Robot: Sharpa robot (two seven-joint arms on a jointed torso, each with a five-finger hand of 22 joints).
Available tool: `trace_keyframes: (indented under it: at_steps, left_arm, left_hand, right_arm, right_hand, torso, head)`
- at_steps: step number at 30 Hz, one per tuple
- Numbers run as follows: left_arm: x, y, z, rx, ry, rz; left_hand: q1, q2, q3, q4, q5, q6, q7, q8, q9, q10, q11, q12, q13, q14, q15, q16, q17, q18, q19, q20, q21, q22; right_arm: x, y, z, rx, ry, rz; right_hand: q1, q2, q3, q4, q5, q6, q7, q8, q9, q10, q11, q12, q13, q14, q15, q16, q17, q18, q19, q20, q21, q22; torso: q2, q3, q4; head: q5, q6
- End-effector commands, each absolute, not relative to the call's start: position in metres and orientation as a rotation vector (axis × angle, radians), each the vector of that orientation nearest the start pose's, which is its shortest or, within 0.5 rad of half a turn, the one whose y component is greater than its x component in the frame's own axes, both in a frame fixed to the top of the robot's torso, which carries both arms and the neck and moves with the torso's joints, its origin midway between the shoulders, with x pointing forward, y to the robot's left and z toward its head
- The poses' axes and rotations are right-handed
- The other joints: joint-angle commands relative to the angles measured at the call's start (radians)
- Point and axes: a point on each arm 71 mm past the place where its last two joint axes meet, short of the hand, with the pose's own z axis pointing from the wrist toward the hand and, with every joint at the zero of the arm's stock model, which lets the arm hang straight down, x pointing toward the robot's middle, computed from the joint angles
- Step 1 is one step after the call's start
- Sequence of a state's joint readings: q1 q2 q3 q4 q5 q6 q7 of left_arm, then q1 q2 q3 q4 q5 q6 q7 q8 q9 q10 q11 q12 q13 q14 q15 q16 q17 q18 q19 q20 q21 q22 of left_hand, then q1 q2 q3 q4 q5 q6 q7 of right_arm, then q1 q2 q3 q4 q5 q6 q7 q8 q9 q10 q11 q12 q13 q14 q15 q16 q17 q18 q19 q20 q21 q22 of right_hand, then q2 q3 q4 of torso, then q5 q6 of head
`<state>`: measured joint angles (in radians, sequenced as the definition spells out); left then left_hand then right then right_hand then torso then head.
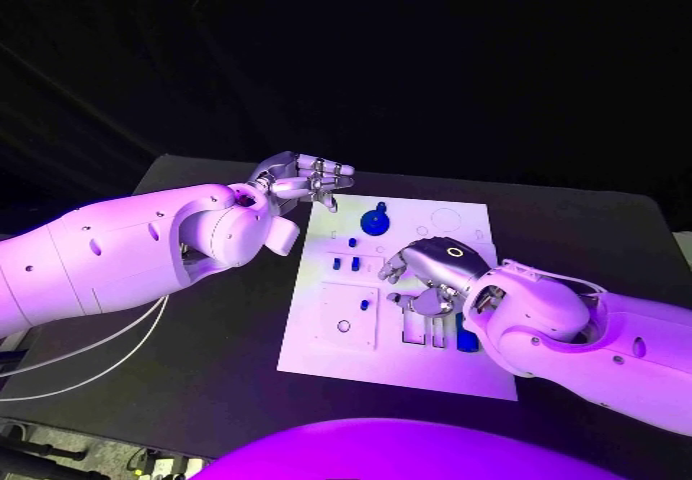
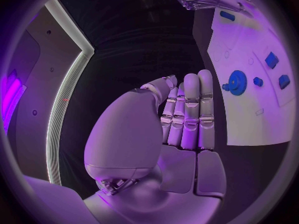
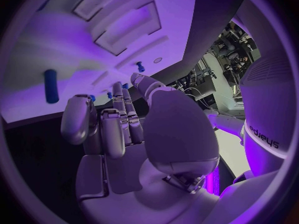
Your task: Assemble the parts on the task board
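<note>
The right hand [image 1: 430, 272] hovered over the board's [image 1: 325, 350] middle, fingers curled, holding nothing visible; seemingly reaching for a part. The left hand [image 1: 306, 180] waited empty, fingers straight, at the far-left corner near the gear [image 1: 376, 220]. Next: a precise pinch.

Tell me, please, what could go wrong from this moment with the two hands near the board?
The right hand hovers well above the task board, close to small blue parts; it might knock them. The left hand, holding nothing, sits near the blue gear and could brush it.
</note>
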<state>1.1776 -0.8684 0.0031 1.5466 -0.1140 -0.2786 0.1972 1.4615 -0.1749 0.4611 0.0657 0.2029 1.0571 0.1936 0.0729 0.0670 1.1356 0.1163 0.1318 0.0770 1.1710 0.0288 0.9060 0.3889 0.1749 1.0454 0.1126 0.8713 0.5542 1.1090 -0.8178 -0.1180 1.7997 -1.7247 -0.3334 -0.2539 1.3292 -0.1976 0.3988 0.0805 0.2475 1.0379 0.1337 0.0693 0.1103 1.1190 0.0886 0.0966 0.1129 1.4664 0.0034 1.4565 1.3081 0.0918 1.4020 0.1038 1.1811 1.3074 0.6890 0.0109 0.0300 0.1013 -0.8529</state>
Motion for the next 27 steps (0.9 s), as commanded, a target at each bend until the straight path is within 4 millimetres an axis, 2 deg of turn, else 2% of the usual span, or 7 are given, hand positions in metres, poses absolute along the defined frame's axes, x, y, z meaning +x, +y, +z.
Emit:
trace_keyframes:
  at_steps: [1, 4, 5, 6, 10, 14, 27]
  left_arm:
    - [0.485, 0.211, -0.181, -1.092, 1.600, -1.466]
    - [0.486, 0.210, -0.181, -1.092, 1.601, -1.467]
    - [0.486, 0.210, -0.181, -1.091, 1.601, -1.468]
    - [0.486, 0.210, -0.182, -1.091, 1.602, -1.469]
    - [0.486, 0.210, -0.182, -1.091, 1.603, -1.470]
    - [0.486, 0.210, -0.182, -1.091, 1.604, -1.469]
    - [0.485, 0.210, -0.183, -1.094, 1.618, -1.468]
  left_hand:
    - [0.001, 0.009, 0.000, -0.007, -0.003, -0.010, 0.000, 0.004, 0.000, -0.006, 0.003, 0.003, -0.001, -0.004, 0.001, -0.007, -0.002, 0.010, -0.008, 0.000, -0.004, -0.001]
    - [0.001, 0.009, 0.000, -0.007, -0.003, -0.010, 0.000, 0.004, 0.000, -0.006, 0.003, 0.003, -0.001, -0.004, 0.001, -0.007, -0.002, 0.010, -0.008, 0.000, -0.004, -0.001]
    - [0.001, 0.009, 0.000, -0.007, -0.003, -0.010, 0.000, 0.004, 0.000, -0.006, 0.003, 0.003, -0.001, -0.004, 0.001, -0.007, -0.002, 0.010, -0.008, 0.000, -0.004, -0.001]
    - [0.001, 0.009, 0.000, -0.007, -0.003, -0.010, 0.000, 0.004, 0.000, -0.006, 0.003, 0.003, -0.001, -0.004, 0.001, -0.007, -0.002, 0.010, -0.008, 0.000, -0.004, -0.001]
    - [0.001, 0.009, 0.000, -0.007, -0.003, -0.010, 0.000, 0.004, 0.000, -0.006, 0.003, 0.004, -0.001, -0.004, 0.001, -0.007, -0.002, 0.010, -0.008, 0.000, -0.004, -0.001]
    - [0.001, 0.009, 0.000, -0.007, -0.003, -0.010, 0.000, 0.004, 0.000, -0.006, 0.003, 0.004, -0.001, -0.004, 0.001, -0.007, -0.002, 0.010, -0.008, 0.000, -0.004, -0.001]
    - [0.001, 0.010, 0.000, -0.008, -0.003, -0.010, 0.000, 0.005, 0.000, -0.007, 0.002, 0.005, -0.001, -0.004, 0.001, -0.007, -0.002, 0.010, -0.008, 0.000, -0.004, -0.001]
  right_arm:
    - [0.401, -0.130, -0.206, -0.361, 1.676, 0.705]
    - [0.414, -0.147, -0.198, -0.351, 1.703, 0.628]
    - [0.417, -0.152, -0.197, -0.350, 1.711, 0.604]
    - [0.420, -0.157, -0.195, -0.350, 1.718, 0.582]
    - [0.427, -0.167, -0.194, -0.358, 1.739, 0.530]
    - [0.429, -0.170, -0.196, -0.384, 1.764, 0.494]
    - [0.425, -0.168, -0.207, -0.422, 1.819, 0.480]
  right_hand:
    - [-0.008, -0.003, -0.008, -0.002, -0.004, 0.006, -0.001, 0.004, 0.000, -0.010, 0.000, 0.005, 0.000, 0.059, 0.004, 0.002, 0.046, -0.007, -0.006, 0.005, -0.009, 0.053]
    - [-0.015, -0.003, -0.046, 0.001, -0.033, -0.004, -0.009, -0.001, -0.004, -0.050, 0.006, 0.010, -0.004, 0.058, 0.010, 0.002, 0.046, -0.003, -0.014, 0.009, -0.031, 0.043]
    - [-0.012, -0.001, -0.066, 0.001, -0.032, -0.006, 0.001, 0.000, -0.006, -0.060, 0.006, 0.019, -0.004, 0.058, 0.011, 0.003, 0.046, -0.002, -0.015, 0.010, -0.034, 0.042]
    - [-0.011, 0.000, -0.073, 0.002, -0.032, -0.007, 0.002, -0.001, -0.006, -0.064, 0.007, 0.023, -0.003, 0.058, 0.010, 0.003, 0.046, -0.003, -0.015, 0.010, -0.035, 0.042]
    - [0.001, 0.008, -0.128, 0.006, -0.027, -0.021, -0.009, -0.002, -0.012, -0.094, 0.012, 0.049, -0.003, 0.057, 0.014, 0.003, 0.046, -0.001, -0.016, 0.014, -0.045, 0.039]
    - [0.017, 0.020, -0.155, 0.009, -0.023, -0.028, -0.019, -0.001, -0.014, -0.114, 0.014, 0.067, -0.004, 0.060, 0.016, 0.010, 0.057, 0.003, -0.022, 0.015, -0.069, 0.027]
    - [0.028, 0.033, -0.178, 0.017, -0.019, -0.011, -0.012, 0.007, -0.013, -0.105, 0.008, 0.102, -0.003, 0.056, 0.012, 0.003, 0.042, 0.002, -0.016, 0.013, -0.066, 0.030]
  torso:
    - [-0.002, -0.0011, -0.0029]
    - [-0.004, -0.0022, -0.0041]
    - [-0.005, -0.0029, -0.0042]
    - [-0.005, -0.0033, -0.0045]
    - [-0.006, -0.0034, -0.0046]
    - [-0.005, -0.0032, -0.0047]
    - [-0.004, -0.0037, -0.0034]
  head:
    - [-0.018, 0.012]
    - [-0.029, 0.017]
    - [-0.032, 0.019]
    - [-0.034, 0.021]
    - [-0.037, 0.024]
    - [-0.039, 0.027]
    - [-0.037, 0.025]
